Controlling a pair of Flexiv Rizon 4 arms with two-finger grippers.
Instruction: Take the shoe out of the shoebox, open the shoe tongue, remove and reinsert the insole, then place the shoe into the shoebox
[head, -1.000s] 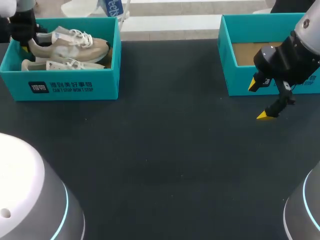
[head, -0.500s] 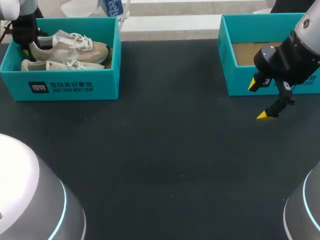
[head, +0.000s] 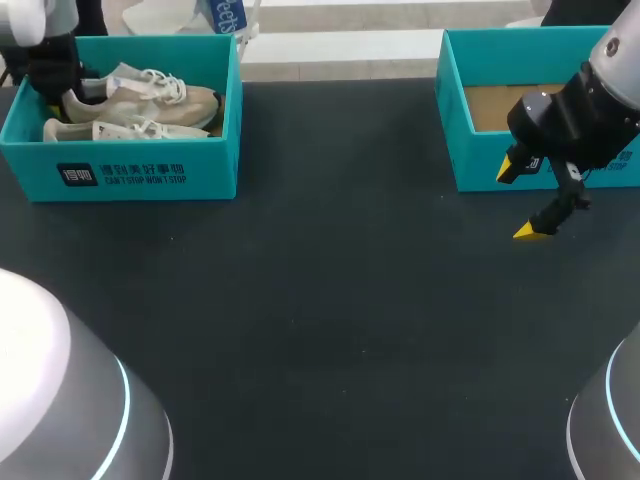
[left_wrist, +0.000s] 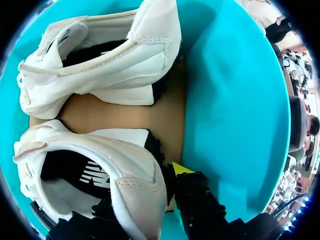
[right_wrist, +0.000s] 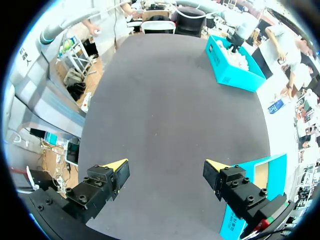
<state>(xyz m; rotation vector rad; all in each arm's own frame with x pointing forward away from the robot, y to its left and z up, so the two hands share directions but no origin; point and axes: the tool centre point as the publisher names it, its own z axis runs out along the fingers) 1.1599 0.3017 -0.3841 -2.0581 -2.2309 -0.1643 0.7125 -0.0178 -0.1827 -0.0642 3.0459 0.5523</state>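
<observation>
Two beige and white shoes lie in the teal shoebox (head: 140, 170) at the table's back left. My left gripper (head: 50, 85) is down in the box's back left corner, at the heel of the back shoe (head: 150, 100). In the left wrist view that shoe's heel (left_wrist: 142, 195) sits right at the gripper (left_wrist: 145, 190), with the dark insole (left_wrist: 80, 175) showing inside. The other shoe (left_wrist: 110, 60) lies ahead of it. My right gripper (head: 520, 200) hangs open and empty at the right, above the table in front of a second teal box (head: 455, 130).
The second teal box has a bare cardboard floor (head: 495, 105). The dark table top (head: 330, 300) stretches between the two boxes. The right wrist view takes in the table (right_wrist: 170, 100) with the shoebox (right_wrist: 232, 65) far ahead.
My left arm has shifted slightly over the box's back left corner, and the back shoe's heel has moved a little with it. The right arm has kept still.
</observation>
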